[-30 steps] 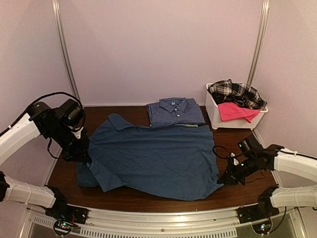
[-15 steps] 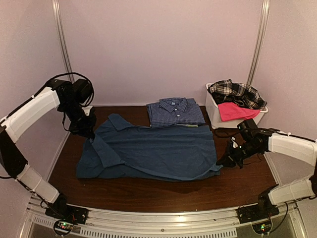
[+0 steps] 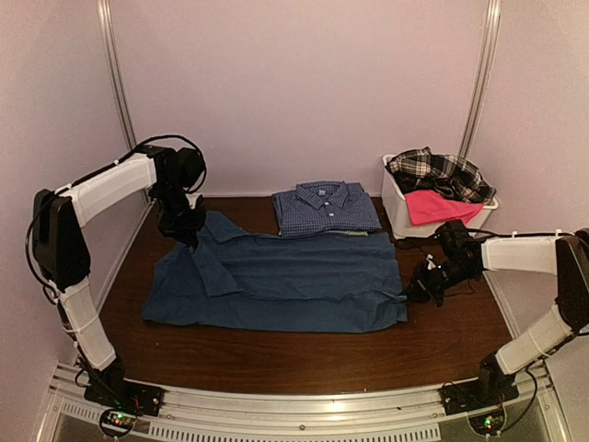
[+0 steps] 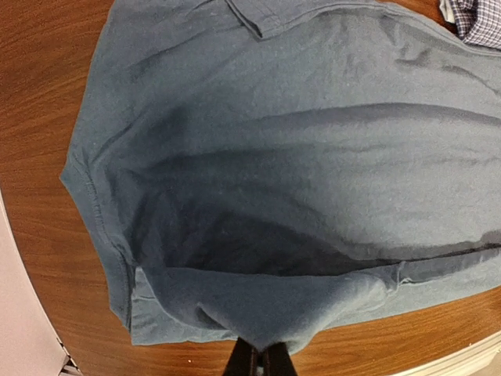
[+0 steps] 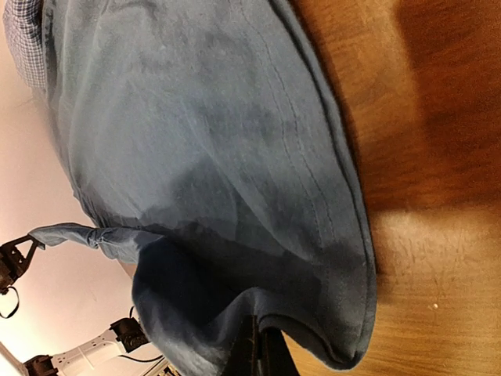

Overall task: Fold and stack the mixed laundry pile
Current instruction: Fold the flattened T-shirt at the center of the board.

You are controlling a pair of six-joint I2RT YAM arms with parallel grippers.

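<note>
Dark blue shirt (image 3: 285, 285) is lying half-folded across the worktop (image 3: 304, 354); the left tool (image 3: 188, 239) is pinching its far-left edge, the right tool (image 3: 410, 296) is clamping its right hem.

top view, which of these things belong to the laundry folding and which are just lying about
Job: dark blue shirt, pinched by left gripper and right gripper; folded checked shirt; plaid shirt; pink piece.
Just there: white bin; wooden table.
</note>
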